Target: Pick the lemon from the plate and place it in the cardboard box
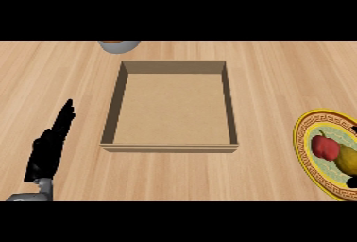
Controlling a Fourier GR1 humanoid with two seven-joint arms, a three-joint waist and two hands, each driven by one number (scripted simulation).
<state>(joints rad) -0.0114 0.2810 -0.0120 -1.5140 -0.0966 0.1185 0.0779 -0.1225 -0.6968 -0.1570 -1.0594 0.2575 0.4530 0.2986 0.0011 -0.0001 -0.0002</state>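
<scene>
Nearest, at the lower left edge: a grey wrist, and just above it the left hand, black, upright, well to the left of the box. Fingers straight and pressed together, tips pointing toward the far side of the counter. Holds nothing.

At the lower right, hard against the view's edge: a small black sliver, apparently part of the right hand, lying over the near part of the plate. Too little showing to tell whether open or closed, or whether it is touching anything.

On the same side, slightly farther: the plate itself, round, with a yellow rim carrying a dark key pattern and a pale green centre, cut off by the right edge. On it, the lemon, yellow, partly out of view, just beyond the black sliver. Not yet lifted, and well outside the box. Pressed against the lemon's left and far side: a red fruit with a short dark stem.

Mid-counter, left of the plate and apart from it: the cardboard box, shallow, rectangular, open at the top, with low brown walls around a flat floor.

Farthest, at the top edge, just beyond the box's far left corner: a grey bowl, only its near part showing.

Beneath it all: light wood grain running toward the far side of the counter.
</scene>
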